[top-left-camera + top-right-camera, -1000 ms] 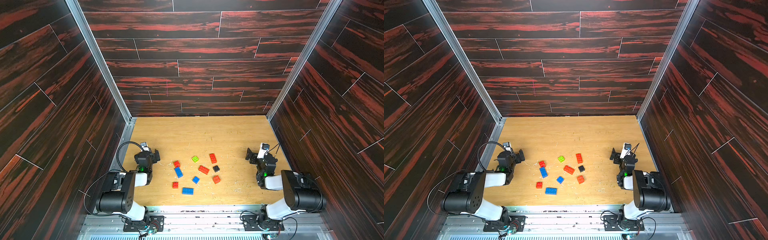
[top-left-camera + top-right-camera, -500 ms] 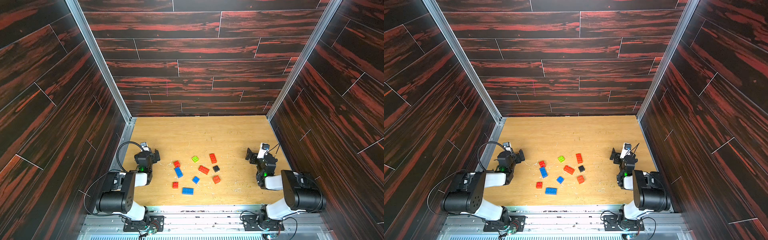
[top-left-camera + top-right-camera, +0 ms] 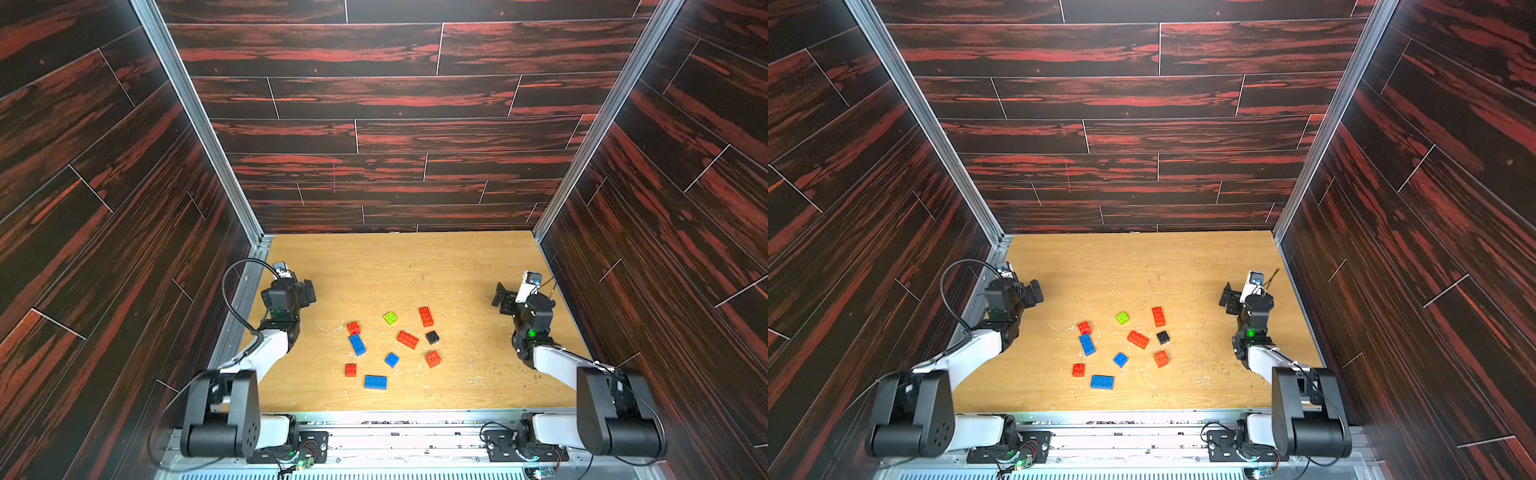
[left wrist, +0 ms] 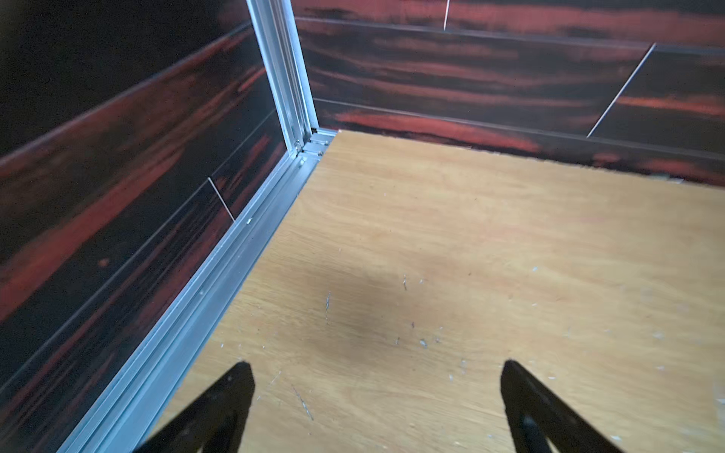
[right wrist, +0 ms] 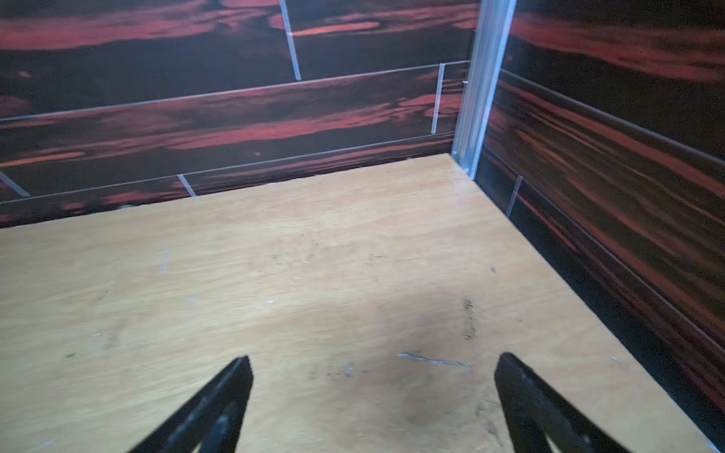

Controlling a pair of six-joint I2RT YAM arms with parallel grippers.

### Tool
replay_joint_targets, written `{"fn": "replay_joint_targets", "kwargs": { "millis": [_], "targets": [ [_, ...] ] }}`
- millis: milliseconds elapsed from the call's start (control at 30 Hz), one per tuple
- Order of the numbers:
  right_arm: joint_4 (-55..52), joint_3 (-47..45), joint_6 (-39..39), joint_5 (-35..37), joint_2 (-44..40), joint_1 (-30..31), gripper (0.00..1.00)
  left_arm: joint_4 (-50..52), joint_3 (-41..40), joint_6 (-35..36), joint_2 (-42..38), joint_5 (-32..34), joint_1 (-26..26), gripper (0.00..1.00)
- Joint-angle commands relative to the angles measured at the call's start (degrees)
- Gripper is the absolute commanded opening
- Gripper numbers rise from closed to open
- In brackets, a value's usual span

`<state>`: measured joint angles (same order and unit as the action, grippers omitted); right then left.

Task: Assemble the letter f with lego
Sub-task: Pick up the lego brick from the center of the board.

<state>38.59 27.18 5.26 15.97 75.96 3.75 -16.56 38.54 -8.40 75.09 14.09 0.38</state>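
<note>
Left gripper (image 4: 376, 366): spread wide, empty, poised over bare table (image 3: 374, 270); well apart from the black brick (image 3: 432, 337), on its left-arm side, close to the wall rail.
Right gripper (image 5: 373, 357): spread wide, empty; well apart from the black brick, on its right-arm side and somewhat toward the back wall.
Lego (image 3: 1137, 339): loose, scattered mid-table between the arms, none joined; judged at the very start, no letter begun.
Close neighbours: red oblong brick (image 3: 407, 339) just beside the black brick toward the left arm; red square brick (image 3: 432, 359) near it on the robot's side; second red oblong brick (image 3: 425, 316) near it on the back-wall side.
Outliers: lime green brick (image 3: 390, 318) and blue oblong brick (image 3: 357, 344) farther off toward the left arm; flat blue brick (image 3: 375, 382) farthest, nearest the robot.
Risk, crowding: probable knock of a neighbour when closing beside the black brick, owing to the tight gaps.
Risk, angle: pieces lying at mixed angles; skewed grip or misaligned studs likely without wrist turned to match.
Risk, pressing: probable slide on smooth wood if unbraced by the other arm.
Risk, clash: possible with both arms reaching one cluster.
Risk, debris: pale crumbs around the black brick; possibly fouling seating.
Writing: none legible on bricks, arms or walls; studs too small to read.
</note>
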Motion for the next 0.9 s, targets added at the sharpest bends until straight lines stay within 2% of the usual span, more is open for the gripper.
{"fn": "replay_joint_targets", "kwargs": {
  "millis": [0, 100, 200, 333, 467, 667, 767, 867],
  "targets": [
    [-15.2, 3.4, -1.6, 3.0, -2.6, 5.5, 0.98, 14.5, 3.4, -4.9, -6.4, -3.3, 0.2, 1.00],
    [-25.8, 8.2, -2.1, 2.6, -3.8, 10.0, 0.98, 19.6, 5.0, -7.0, -11.4, -11.5, 0.2, 1.00],
    [-35.7, 12.4, -2.6, -1.9, -4.5, 12.7, 0.99, 26.9, 8.1, -8.1, -14.8, -17.9, 0.2, 1.00],
    [-48.4, 18.0, -5.0, -6.9, -5.2, 16.5, 0.98, 37.5, 11.9, -9.6, -19.7, -23.2, -0.8, 1.00],
    [-59.7, 23.1, -5.4, -5.3, -4.1, 23.5, 0.98, 45.9, 15.4, -8.4, -26.1, -24.2, -3.8, 1.00],
    [-66.1, 24.5, -0.4, -1.7, -0.5, 33.2, 0.98, 56.8, 19.8, -2.6, -33.2, -31.4, -5.1, 1.00],
    [-68.0, 23.5, 2.4, -2.9, 1.5, 35.8, 0.95, 58.9, 17.2, -0.5, -36.2, -36.2, -5.2, 1.00],
    [-68.6, 22.0, 4.5, -5.5, 1.7, 37.4, 0.90, 58.7, 13.5, 1.9, -40.3, -36.5, -5.3, 1.00]
  ]
}}
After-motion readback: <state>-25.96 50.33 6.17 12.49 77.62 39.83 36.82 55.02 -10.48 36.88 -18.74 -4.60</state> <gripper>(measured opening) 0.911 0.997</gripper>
